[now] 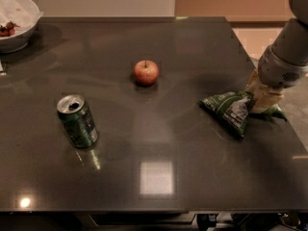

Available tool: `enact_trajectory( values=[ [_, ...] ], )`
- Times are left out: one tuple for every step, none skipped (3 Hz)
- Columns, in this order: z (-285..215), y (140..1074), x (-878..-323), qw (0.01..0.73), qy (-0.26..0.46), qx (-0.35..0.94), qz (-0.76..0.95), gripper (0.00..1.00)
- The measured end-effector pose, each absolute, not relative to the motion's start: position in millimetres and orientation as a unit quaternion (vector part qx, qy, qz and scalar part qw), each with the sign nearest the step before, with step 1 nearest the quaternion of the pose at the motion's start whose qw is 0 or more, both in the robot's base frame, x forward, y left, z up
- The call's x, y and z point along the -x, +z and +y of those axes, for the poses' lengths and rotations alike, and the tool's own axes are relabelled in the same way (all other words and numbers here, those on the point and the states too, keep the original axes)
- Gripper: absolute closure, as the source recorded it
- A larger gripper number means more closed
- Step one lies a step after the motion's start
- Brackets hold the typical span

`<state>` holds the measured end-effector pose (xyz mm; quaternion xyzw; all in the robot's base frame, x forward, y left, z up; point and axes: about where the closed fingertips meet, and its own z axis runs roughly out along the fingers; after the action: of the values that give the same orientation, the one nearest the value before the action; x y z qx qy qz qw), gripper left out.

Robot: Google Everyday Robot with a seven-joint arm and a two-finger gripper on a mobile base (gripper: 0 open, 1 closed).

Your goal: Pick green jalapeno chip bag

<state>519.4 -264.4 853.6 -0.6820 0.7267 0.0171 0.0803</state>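
The green jalapeno chip bag lies at the right side of the dark table, crumpled into a tented, triangular shape with its white and grey text panel facing front. My gripper comes in from the right edge with its cream fingers closing on the bag's right part. A green corner of the bag sticks out to the right of the fingers. The bag's left tip still rests near the tabletop.
A green soda can stands upright at the left. A red apple sits near the table's middle back. A white bowl with food is at the far left corner. The table's right edge is just past the gripper.
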Motion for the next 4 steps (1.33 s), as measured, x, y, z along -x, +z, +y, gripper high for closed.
enact_trajectory(
  values=[
    [-252.0, 871.7, -518.1, 0.092, 0.017, 0.687, 0.72, 0.89],
    [-234.3, 901.6, -517.4, 0.11, 0.011, 0.699, 0.706, 1.0],
    [-219.4, 936.1, -518.8, 0.132, 0.011, 0.71, 0.692, 1.0],
    [-203.0, 974.8, -521.0, 0.158, 0.006, 0.722, 0.674, 1.0]
  ],
)
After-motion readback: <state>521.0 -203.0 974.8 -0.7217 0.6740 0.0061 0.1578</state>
